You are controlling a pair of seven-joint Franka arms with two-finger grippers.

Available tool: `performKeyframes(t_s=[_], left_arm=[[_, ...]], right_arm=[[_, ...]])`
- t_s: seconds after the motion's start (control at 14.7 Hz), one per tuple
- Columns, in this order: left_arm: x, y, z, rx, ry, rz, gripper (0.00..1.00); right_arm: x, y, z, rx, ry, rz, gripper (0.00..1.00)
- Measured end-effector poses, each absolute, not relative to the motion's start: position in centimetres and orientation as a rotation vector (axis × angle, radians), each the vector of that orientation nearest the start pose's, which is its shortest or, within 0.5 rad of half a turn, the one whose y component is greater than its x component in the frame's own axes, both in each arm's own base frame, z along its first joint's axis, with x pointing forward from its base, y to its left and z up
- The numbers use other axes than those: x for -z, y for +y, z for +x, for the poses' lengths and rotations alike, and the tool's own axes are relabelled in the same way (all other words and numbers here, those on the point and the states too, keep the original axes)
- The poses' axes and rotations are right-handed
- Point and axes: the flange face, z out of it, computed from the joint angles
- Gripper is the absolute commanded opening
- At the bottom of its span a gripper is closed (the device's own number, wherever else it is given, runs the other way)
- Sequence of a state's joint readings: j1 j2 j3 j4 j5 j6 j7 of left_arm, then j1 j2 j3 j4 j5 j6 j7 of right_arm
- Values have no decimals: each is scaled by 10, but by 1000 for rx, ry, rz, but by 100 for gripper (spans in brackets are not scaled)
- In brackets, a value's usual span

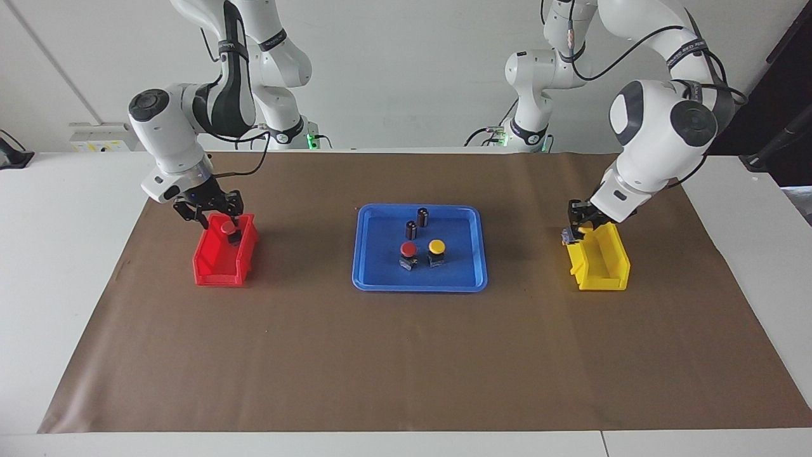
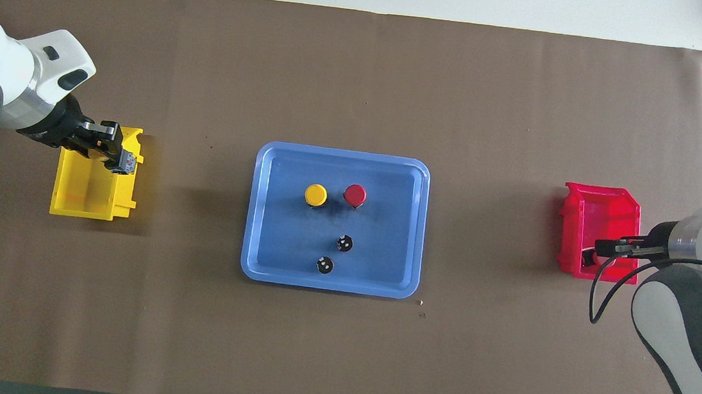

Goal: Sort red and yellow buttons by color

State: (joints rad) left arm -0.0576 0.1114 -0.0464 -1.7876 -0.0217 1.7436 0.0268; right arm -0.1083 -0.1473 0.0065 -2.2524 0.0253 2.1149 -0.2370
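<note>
A blue tray (image 1: 458,266) in the middle of the table holds one red button (image 1: 408,250) and one yellow button (image 1: 436,246) side by side; they also show in the overhead view, red button (image 2: 355,195), yellow button (image 2: 316,194). My right gripper (image 1: 223,223) is letting go of a second red button (image 1: 227,226) just over the red bin (image 1: 216,270) at the right arm's end. My left gripper (image 1: 578,227) is shut on a second yellow button (image 1: 582,230), its dark base (image 2: 126,162) showing, at the rim of the yellow bin (image 1: 609,273) at the left arm's end.
Two small dark cylinders with silvery tops (image 1: 422,217) (image 1: 411,229) stand in the tray, nearer to the robots than the buttons. A brown mat (image 1: 406,362) covers the table. The red bin (image 2: 602,202) and yellow bin (image 2: 80,197) sit at either end.
</note>
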Motion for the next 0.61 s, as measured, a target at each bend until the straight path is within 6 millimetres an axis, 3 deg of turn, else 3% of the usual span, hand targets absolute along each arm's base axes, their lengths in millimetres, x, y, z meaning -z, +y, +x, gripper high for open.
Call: performKeyframes(t_s=[0.14,0.27,0.41,0.61], left_arm=[[-470,-25,577,-250,201,-3130,1],[-458,-7,574,-236,192,-3100,1],[-434,-6,563,-192,172,-3090,1],[-407,-9,542,-183,146,-3088,1]], right_arm=[[-475,-16,518,39,-162,-3111,91],[-500,53,541,103,-89,-3102,93],[-500,145,556,115,5,-3086,93],[-467,266,573,130,153,-3058,93]])
